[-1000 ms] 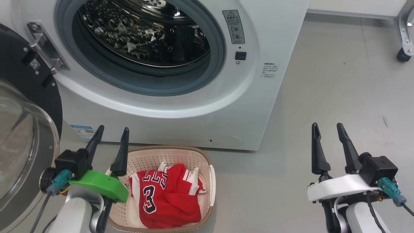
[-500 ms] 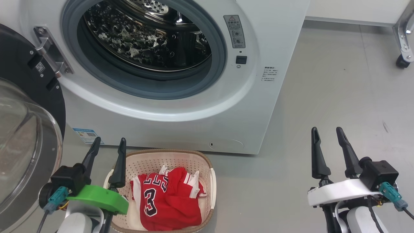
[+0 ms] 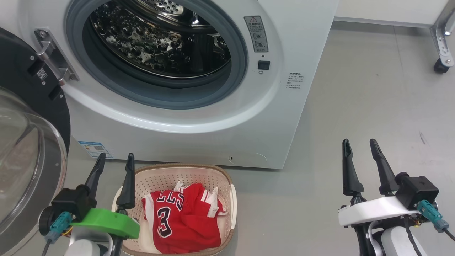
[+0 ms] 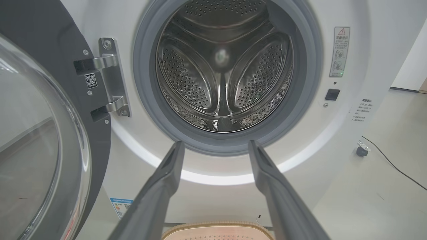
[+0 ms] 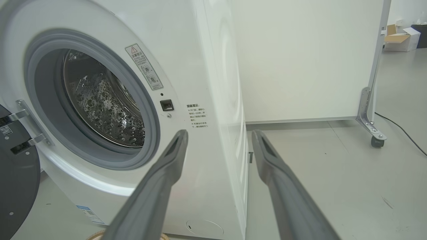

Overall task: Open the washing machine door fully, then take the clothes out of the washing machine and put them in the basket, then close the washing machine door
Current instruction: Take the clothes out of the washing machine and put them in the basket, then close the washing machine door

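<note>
While the basket holds clothes, left gripper and right gripper (spread, empty) hover.

The big round door with the glossy black ring and clear glass bowl runs off the edge of view, out past the left finger of the left gripper, from the head and the left wrist alike. The small cream perforated plastic basket with the brown woven-look rim gets chopped at the bottom edge, and its left corner sits behind the right finger and the green plastic mount. The crumpled red jersey shows just a 3 and half-folded lettering. Print on the small blue label by the left fingertip and on the grey warning sticker is way too tiny to read. The white front-loading washing machine loses its top beyond the fingertips.
</note>
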Available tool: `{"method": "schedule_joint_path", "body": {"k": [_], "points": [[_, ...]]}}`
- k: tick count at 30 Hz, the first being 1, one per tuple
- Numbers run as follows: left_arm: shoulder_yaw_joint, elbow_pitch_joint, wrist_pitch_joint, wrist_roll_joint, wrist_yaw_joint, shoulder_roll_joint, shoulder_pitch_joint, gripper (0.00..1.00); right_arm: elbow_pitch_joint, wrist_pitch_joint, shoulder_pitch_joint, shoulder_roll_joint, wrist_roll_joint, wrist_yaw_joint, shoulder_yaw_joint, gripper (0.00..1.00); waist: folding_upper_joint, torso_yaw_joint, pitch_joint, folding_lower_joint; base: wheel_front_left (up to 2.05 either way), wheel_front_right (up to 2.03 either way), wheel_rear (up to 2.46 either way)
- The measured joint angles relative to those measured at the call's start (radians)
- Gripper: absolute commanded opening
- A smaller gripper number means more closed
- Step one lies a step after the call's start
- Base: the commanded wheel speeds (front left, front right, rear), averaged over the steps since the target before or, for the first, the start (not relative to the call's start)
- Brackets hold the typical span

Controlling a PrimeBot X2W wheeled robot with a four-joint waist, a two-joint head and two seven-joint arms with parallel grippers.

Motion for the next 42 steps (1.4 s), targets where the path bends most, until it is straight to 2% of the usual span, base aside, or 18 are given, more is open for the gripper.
{"method": "schedule_joint_path", "body": {"k": [42], "points": [[0.02, -0.034, 0.0, -0.009, -0.004, -0.023, 0.055, 1.0, 0.0, 0.0, 0.016, 0.005, -0.009, 0.012, -0.002, 1.0, 0.0, -0.016, -0.004, 0.0, -0.05, 0.05, 0.0]]}}
